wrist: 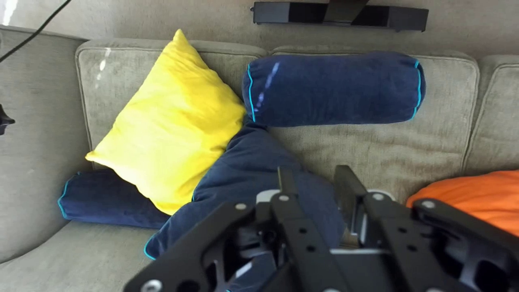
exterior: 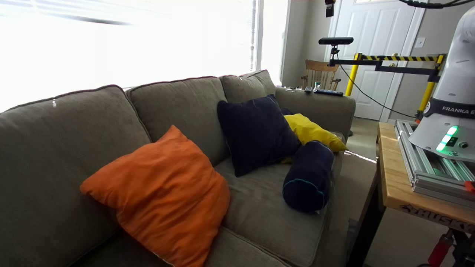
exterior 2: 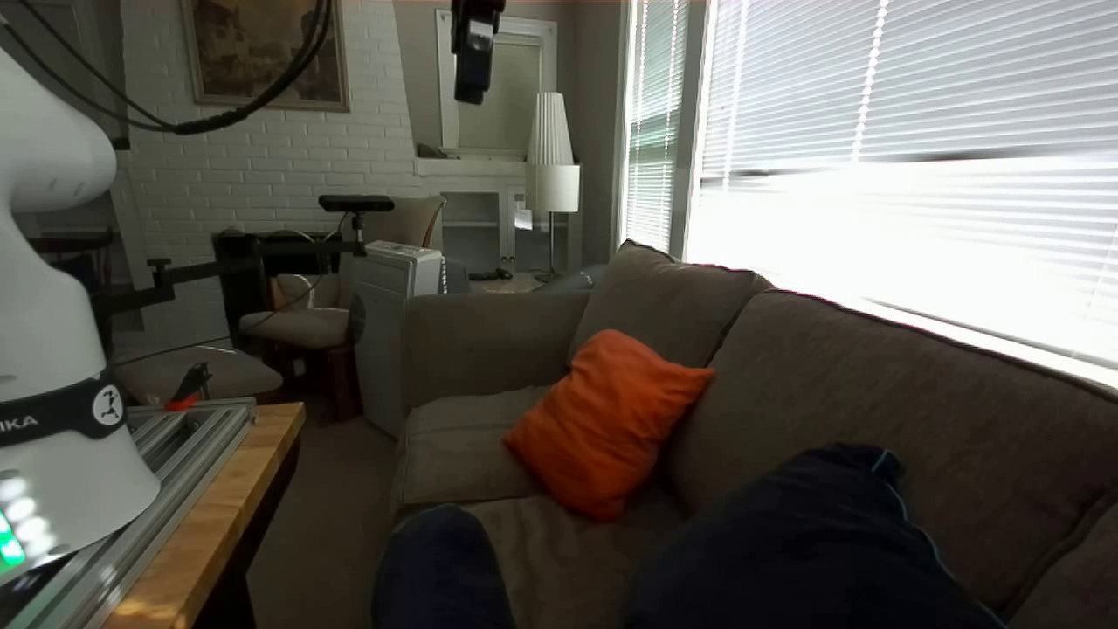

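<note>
My gripper (wrist: 314, 178) is partly open in the wrist view, with nothing between its fingertips. It hangs above the sofa, apart from the cushions; beneath it lies a navy square pillow (wrist: 255, 166), partly hidden by the gripper. A navy bolster with turquoise piping (wrist: 332, 89) rests along the seat's front edge. To the left, a yellow pillow (wrist: 174, 125) leans over another navy roll (wrist: 109, 198). An orange pillow (wrist: 478, 198) shows at the right. In both exterior views only dark gripper fingers (exterior: 329, 10) (exterior 2: 472, 79) reach in from the top.
The grey-brown sofa (exterior: 178, 100) stands below a bright window. A wooden bench (exterior: 393, 178) carries the arm's base (exterior: 441, 129). Camera stands hold a dark camera (exterior: 336, 40) and another camera (exterior 2: 355, 203). Remotes (exterior: 324, 92) lie on the sofa's armrest.
</note>
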`<state>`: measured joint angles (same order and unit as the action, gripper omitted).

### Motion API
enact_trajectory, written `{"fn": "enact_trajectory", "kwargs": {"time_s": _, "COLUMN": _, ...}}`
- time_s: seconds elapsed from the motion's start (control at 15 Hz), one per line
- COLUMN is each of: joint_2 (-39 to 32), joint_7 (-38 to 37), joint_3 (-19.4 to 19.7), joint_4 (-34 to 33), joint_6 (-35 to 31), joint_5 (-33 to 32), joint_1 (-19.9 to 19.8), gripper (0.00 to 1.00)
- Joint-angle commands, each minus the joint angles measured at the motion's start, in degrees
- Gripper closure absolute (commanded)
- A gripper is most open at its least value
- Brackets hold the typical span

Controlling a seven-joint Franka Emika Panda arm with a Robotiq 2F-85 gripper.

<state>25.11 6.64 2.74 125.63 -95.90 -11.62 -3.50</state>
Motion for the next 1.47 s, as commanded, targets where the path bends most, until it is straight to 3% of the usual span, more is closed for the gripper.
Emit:
{"fn": "enact_trajectory", "kwargs": {"time_s": 0.0, "joint_2": -0.03, "joint_7": -0.13, "joint_3": 0.38, "joint_4": -0.1, "joint_6": 0.12, "joint_5": -0.12, "joint_1": 0.4, "gripper": 0.67}}
{"fn": "enact_trajectory", "kwargs": {"time_s": 0.73, "joint_2": -0.03, "joint_7": -0.13, "joint_3": 0.42, "joint_4": -0.1, "joint_6": 0.12, "joint_5": -0.11, "joint_1": 0.4, "gripper": 0.67}}
{"fn": "enact_trajectory", "kwargs": {"time_s": 0.8, "joint_2": 0.13, "joint_7": 0.24, "joint_3": 0.42, "joint_4": 0.13, "joint_6": -0.13, "joint_5": -0.3, "joint_1": 0.47, "gripper": 0.42}}
{"fn": "enact_trajectory", "kwargs": {"time_s": 0.93, "joint_2": 0.26, "joint_7": 0.06, "joint_3": 0.39, "joint_4": 0.37, "joint_6": -0.41, "joint_5": -0.41, "joint_1": 0.45, "gripper": 0.35}}
{"fn": "enact_trajectory", "kwargs": {"time_s": 1.27, "joint_2": 0.54, "joint_7": -0.43, "joint_3": 0.45, "joint_4": 1.17, "joint_6": -0.88, "joint_5": -0.62, "joint_1": 0.23, "gripper": 0.01}}
{"fn": "enact_trajectory", "kwargs": {"time_s": 1.4, "joint_2": 0.84, "joint_7": -0.71, "joint_3": 0.29, "joint_4": 0.89, "joint_6": 0.05, "joint_5": -0.41, "joint_1": 0.24, "gripper": 0.0}}
